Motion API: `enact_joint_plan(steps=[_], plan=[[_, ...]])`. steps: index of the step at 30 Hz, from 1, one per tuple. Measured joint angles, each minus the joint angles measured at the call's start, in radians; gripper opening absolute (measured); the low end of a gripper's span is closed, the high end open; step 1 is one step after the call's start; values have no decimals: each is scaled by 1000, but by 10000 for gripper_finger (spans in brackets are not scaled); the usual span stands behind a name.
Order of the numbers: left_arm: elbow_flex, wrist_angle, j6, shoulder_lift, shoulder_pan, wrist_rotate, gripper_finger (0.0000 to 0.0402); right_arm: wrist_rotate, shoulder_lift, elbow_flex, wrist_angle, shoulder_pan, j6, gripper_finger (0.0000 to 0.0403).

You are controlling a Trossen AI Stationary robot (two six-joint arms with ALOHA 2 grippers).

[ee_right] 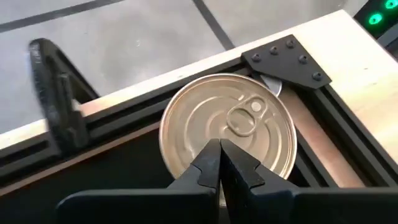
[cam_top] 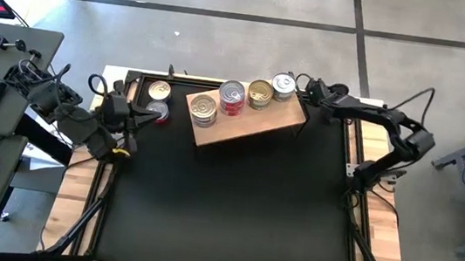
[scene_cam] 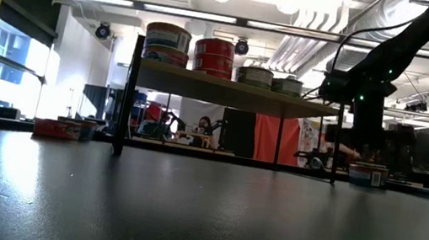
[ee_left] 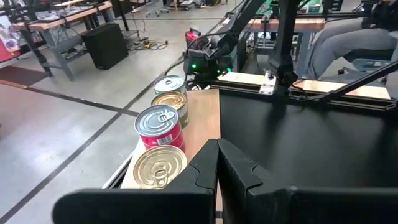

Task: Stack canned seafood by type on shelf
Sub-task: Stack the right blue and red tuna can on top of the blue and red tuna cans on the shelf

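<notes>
Cans span shelf [cam_top: 251, 122]; front mat [cam_top: 223, 209] open.

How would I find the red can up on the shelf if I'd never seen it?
Find the wooden shelf at the table's far edge, with cans in a row on top. The red can is second from the left arm's end; its neighbours are gold-topped, and only it has bright red sides.

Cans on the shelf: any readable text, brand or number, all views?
None readable.
Red-labelled can on the shelf: label print too blurred to read.
Blue-labelled can in the low view: print too small.
Silver-lidded can at the table corner: plain embossed lid, no text.
</notes>
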Motion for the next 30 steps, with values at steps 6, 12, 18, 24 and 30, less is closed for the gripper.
enact_joint_plan(steps=[6, 12, 18, 24, 30], plan=[[0, 0, 0, 2, 0, -5, 0, -17, 49, 0, -9, -3, -32, 0], [0, 0, 14, 2, 0, -5, 0, -63, 48, 5, -98, 5, -164, 0], [0, -1, 54, 2, 0, -9, 0, -72, 46, 5, -231, 42, -258, 0], [0, -1, 54, 2, 0, -9, 0, -77, 47, 4, -388, 76, -331, 0], [0, -1, 70, 2, 0, -9, 0, -74, 49, 0, -472, 99, -406, 0]])
